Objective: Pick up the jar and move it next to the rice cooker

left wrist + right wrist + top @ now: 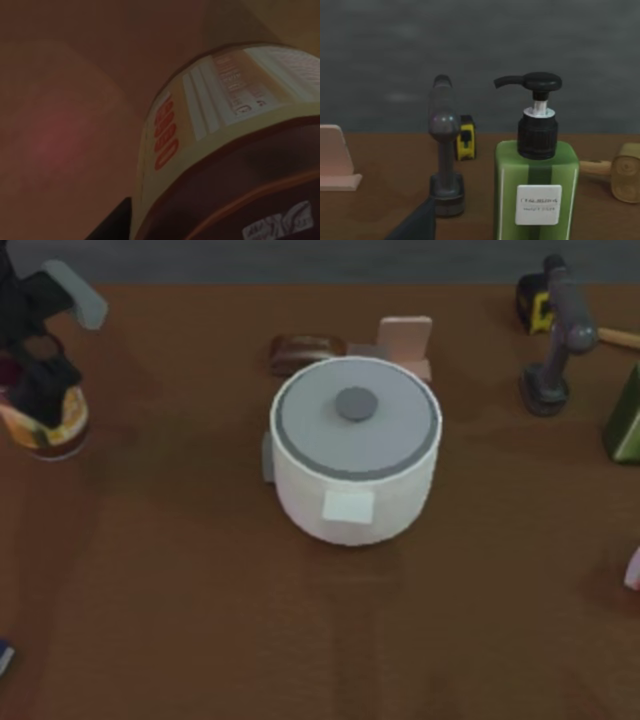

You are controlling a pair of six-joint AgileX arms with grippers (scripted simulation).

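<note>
At the far left of the tabletop [180, 620], the left gripper [38, 390] sits directly over the jar [45, 425], its dark body hiding the lid and most of the glass from above. Whether the jaws pinch the jar or stand spread around it cannot be told; only the yellow-orange label shows below them. The left wrist view is filled by the jar [225, 150] pressed close to the camera, label text and dark contents right against the jaws, with bare brown tabletop [65, 125] beyond.

The rice cooker [355, 450] stands at the middle of the tabletop, well apart from the jaws and to their right, its grey knob up and its white square panel facing the near edge.

The right arm does not appear in the top view. Its wrist camera looks across at a green pump bottle [536, 187] close ahead, a grey drill [444, 155] and a yellow tape measure [465, 144] farther off, a wooden mallet [622, 172] to one side and a pink stand [335, 160] to the other.
</note>
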